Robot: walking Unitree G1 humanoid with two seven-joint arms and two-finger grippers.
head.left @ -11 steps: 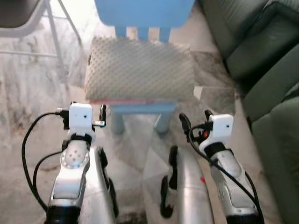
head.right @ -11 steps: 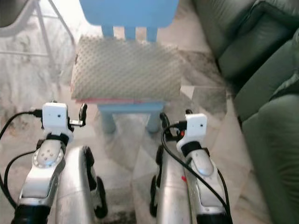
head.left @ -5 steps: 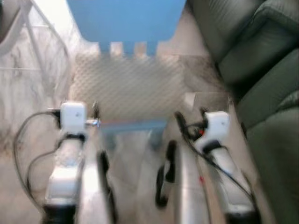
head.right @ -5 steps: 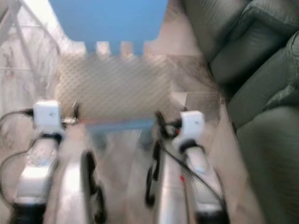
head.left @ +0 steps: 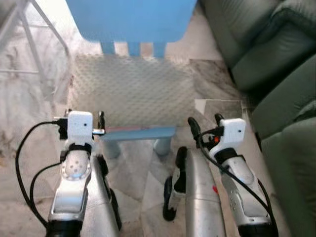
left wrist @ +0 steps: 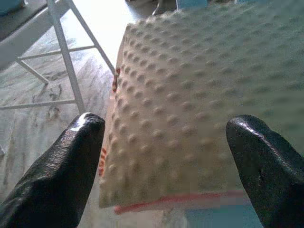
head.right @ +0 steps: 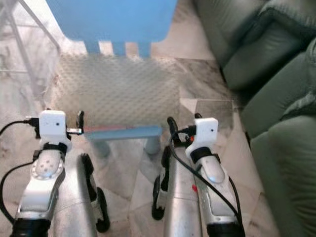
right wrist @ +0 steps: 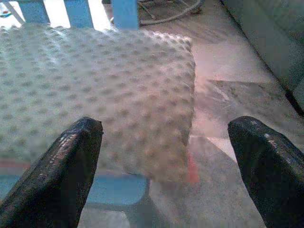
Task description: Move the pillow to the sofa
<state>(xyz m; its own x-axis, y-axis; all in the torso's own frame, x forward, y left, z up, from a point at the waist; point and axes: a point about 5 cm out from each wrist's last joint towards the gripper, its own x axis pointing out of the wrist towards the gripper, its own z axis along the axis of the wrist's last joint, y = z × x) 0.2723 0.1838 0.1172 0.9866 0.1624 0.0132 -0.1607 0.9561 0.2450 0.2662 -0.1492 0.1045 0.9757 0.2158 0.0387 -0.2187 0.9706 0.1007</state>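
A: Where is the pillow?

B: The pillow [head.left: 129, 91], pale and covered in raised dots, lies flat on the seat of a small blue chair [head.left: 133, 19], covering nearly the whole seat; only the seat's front edge shows under it. A thin red seam runs along the pillow's near edge.

A: And the end effectors?

B: The left end effector [left wrist: 166, 156] hovers just before the pillow's near left corner, its two black fingers [left wrist: 71, 161] spread wide and gripping nothing. The right end effector [right wrist: 166, 156] sits before the near right corner, fingers [right wrist: 61, 171] likewise released and well apart, with the corner between them but not touched.

A: What surrounds the chair?

B: A dark green sofa [head.left: 276, 74] stands near the chair on the robot's right, its cushions empty. White metal legs [head.left: 37, 39] of another piece of furniture stand to the left. Everything rests on a marbled floor [head.left: 19, 113], pale with grey veins.
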